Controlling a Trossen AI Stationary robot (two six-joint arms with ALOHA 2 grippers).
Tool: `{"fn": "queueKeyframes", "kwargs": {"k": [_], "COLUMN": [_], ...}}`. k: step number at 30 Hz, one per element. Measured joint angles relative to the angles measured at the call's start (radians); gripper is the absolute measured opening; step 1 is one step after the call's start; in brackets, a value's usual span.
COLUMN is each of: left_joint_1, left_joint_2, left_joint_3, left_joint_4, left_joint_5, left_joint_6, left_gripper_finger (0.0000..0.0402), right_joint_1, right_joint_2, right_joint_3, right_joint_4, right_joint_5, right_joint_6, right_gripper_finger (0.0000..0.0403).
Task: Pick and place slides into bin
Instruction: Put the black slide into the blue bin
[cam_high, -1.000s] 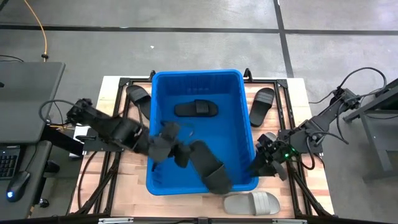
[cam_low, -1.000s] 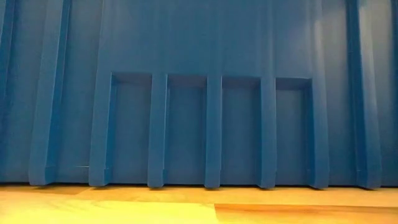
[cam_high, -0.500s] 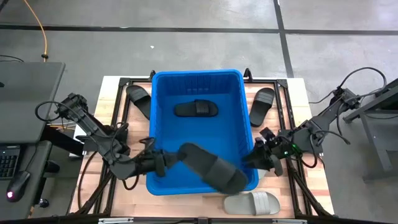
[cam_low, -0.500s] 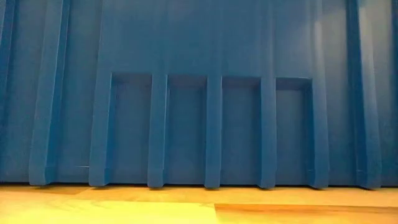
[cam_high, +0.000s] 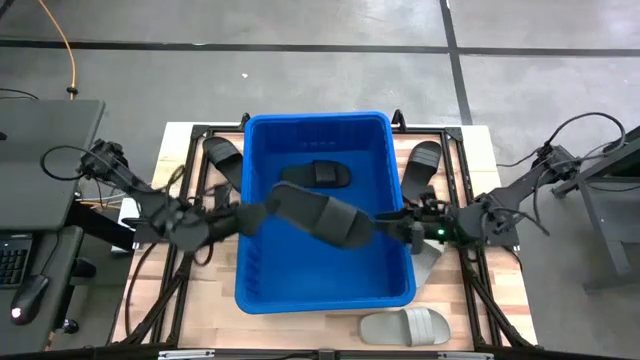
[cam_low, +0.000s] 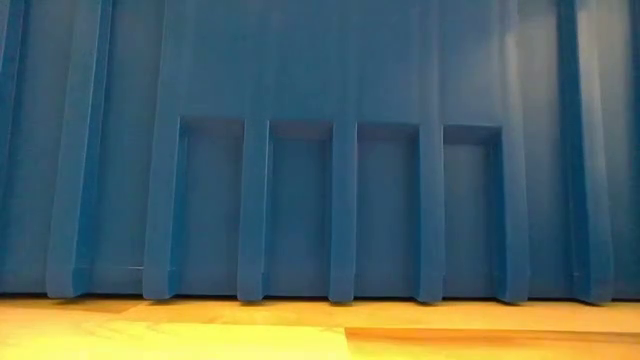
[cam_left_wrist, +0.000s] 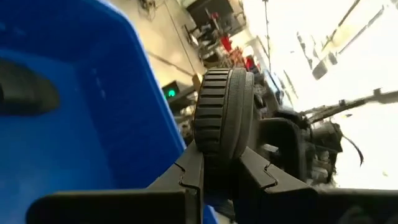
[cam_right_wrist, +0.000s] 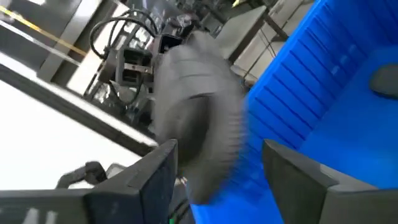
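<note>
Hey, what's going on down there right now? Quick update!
Left hand shut on black slide, holding it above the blue bin. Right hand open at the slide's far end. One slide in bin. Nothing blocking.

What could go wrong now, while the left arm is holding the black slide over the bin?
1. The left gripper grips the black slide only by one end; it could slip or swing.
2. The right gripper, fingers open, is close to the slide's free end above the blue bin; they could collide.
</note>
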Motion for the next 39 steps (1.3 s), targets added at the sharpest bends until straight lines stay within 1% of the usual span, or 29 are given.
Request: {"fn": "queueKeyframes", "kwargs": {"k": [5, 9, 12, 14, 15, 17, 19, 20, 21, 27, 29, 32, 34, 35, 37, 39], "left_joint_1": [0.068, 0.142, 0.196, 0.226, 0.239, 0.257, 0.268, 0.273, 0.280, 0.291, 0.290, 0.291, 0.309, 0.322, 0.346, 0.364], "left_joint_2": [-0.050, -0.082, -0.091, -0.090, -0.087, -0.083, -0.082, -0.084, -0.085, -0.103, -0.122, -0.158, -0.206, -0.227, -0.259, -0.294], "left_joint_3": [-0.003, -0.003, -0.003, -0.003, -0.003, -0.003, -0.003, -0.003, -0.003, -0.001, -0.001, -0.001, -0.003, 0.001, -0.002, -0.005], "left_joint_4": [0.006, 0.000, -0.002, -0.001, -0.001, -0.002, -0.005, -0.008, -0.013, -0.105, -0.159, -0.246, -0.327, -0.349, -0.450, -0.494], "left_joint_5": [0.039, 0.136, 0.208, 0.255, 0.277, 0.305, 0.322, 0.328, 0.334, 0.366, 0.404, 0.432, 0.416, 0.422, 0.428, 0.442], "left_joint_6": [0.095, 0.157, 0.180, 0.179, 0.179, 0.179, 0.184, 0.186, 0.187, 0.169, 0.148, 0.137, 0.158, 0.160, 0.142, 0.128], "left_gripper_finger": [0.0034, 0.0034, 0.0034, 0.0034, 0.0034, 0.0034, 0.0035, 0.0038, 0.0042, 0.0054, 0.0059, 0.0080, 0.0098, 0.0107, 0.0122, 0.0135], "right_joint_1": [-0.054, -0.093, -0.133, -0.162, -0.178, -0.206, -0.231, -0.239, -0.249, -0.306, -0.324, -0.357, -0.385, -0.396, -0.421, -0.453], "right_joint_2": [0.051, 0.074, 0.086, 0.088, 0.091, 0.094, 0.094, 0.093, 0.093, 0.071, 0.055, 0.034, 0.014, 0.009, 0.008, 0.014], "right_joint_3": [0.000, 0.000, 0.000, 0.000, 0.000, 0.000, 0.000, 0.000, 0.000, 0.000, 0.000, -0.001, -0.002, 0.004, 0.003, -0.002], "right_joint_4": [0.070, 0.122, 0.139, 0.139, 0.139, 0.136, 0.134, 0.132, 0.132, 0.094, 0.069, 0.037, 0.019, 0.033, 0.008, -0.001], "right_joint_5": [-0.003, -0.015, -0.046, -0.082, -0.104, -0.153, -0.187, -0.195, -0.201, -0.279, -0.316, -0.355, -0.327, -0.335, -0.349, -0.422], "right_joint_6": [-0.006, -0.020, -0.014, 0.019, 0.031, 0.055, 0.065, 0.065, 0.066, 0.095, 0.112, 0.113, 0.130, 0.135, 0.138, 0.144], "right_gripper_finger": [0.0254, 0.0269, 0.0266, 0.0246, 0.0226, 0.0162, 0.0071, 0.0039, 0.0026, 0.0016, 0.0016, 0.0015, 0.0015, 0.0015, 0.0015, 0.0015]}}
